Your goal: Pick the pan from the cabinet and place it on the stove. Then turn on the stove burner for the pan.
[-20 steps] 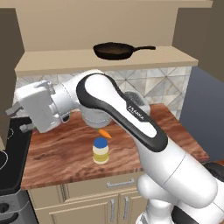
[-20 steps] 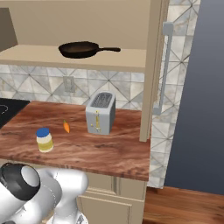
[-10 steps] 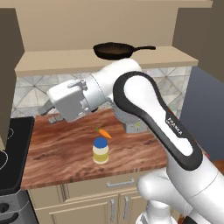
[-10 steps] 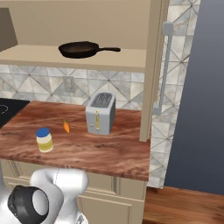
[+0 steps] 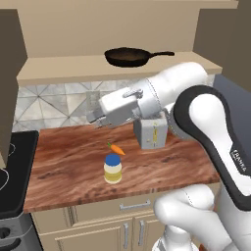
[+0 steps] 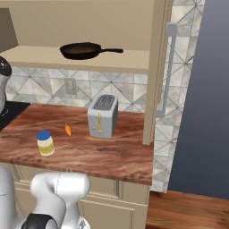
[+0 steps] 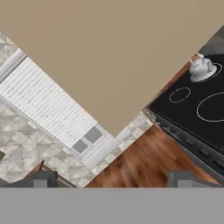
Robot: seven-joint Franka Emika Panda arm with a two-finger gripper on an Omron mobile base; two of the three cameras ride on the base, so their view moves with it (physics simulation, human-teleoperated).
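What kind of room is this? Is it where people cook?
Yes, it looks like a kitchen. A dark round skillet sits on a tan shelf, a silver toaster stands on the brown wooden counter, and a black glass cooktop is beside it.

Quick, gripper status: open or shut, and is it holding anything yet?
Gripper: open, jaws spread wide with nothing between them. The pan sits untouched on the cabinet shelf.
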